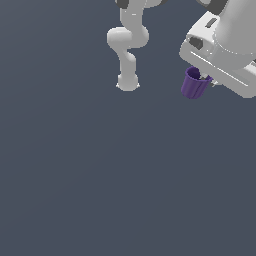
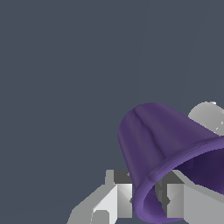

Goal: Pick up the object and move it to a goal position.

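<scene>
The object is a small dark-purple ribbed cup (image 1: 193,83) with a hollow top, held up off the grey floor at the exterior view's upper right. My white gripper (image 1: 202,79) is shut on its rim, one finger inside the cup and one outside. In the wrist view the cup (image 2: 153,140) hangs tilted, its open mouth toward the camera, with the grey fingers (image 2: 123,194) clamping the rim on either side of the gripper's middle (image 2: 146,199).
The arm's white base and lower links (image 1: 127,55) stand at the top middle of the exterior view. The floor (image 1: 100,175) is plain dark grey. A grey rounded arm part (image 2: 208,116) shows behind the cup in the wrist view.
</scene>
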Robot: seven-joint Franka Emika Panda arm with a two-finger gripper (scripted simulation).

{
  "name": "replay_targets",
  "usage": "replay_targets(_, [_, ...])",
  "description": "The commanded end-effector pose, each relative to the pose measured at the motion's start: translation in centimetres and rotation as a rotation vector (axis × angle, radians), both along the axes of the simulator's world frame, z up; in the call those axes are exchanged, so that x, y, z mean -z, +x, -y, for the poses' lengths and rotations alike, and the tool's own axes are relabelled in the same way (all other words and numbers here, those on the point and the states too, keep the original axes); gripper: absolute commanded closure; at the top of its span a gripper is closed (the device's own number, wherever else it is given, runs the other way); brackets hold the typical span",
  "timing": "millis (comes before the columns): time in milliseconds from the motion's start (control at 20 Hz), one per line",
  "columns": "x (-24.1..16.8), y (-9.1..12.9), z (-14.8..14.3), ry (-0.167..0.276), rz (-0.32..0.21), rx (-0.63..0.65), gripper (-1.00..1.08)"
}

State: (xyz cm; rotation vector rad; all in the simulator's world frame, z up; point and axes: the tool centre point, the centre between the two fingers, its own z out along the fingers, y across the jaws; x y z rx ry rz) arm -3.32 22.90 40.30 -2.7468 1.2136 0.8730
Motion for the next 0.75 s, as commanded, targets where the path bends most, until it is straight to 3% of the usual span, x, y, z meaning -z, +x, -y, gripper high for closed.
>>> replay_targets(0, [-0.8, 0.1, -0.5, 0.000, 0.001, 0.001, 1.08])
replay_targets(700, [-2.1, 0.4, -1.6, 0.000, 0.001, 0.002, 1.08])
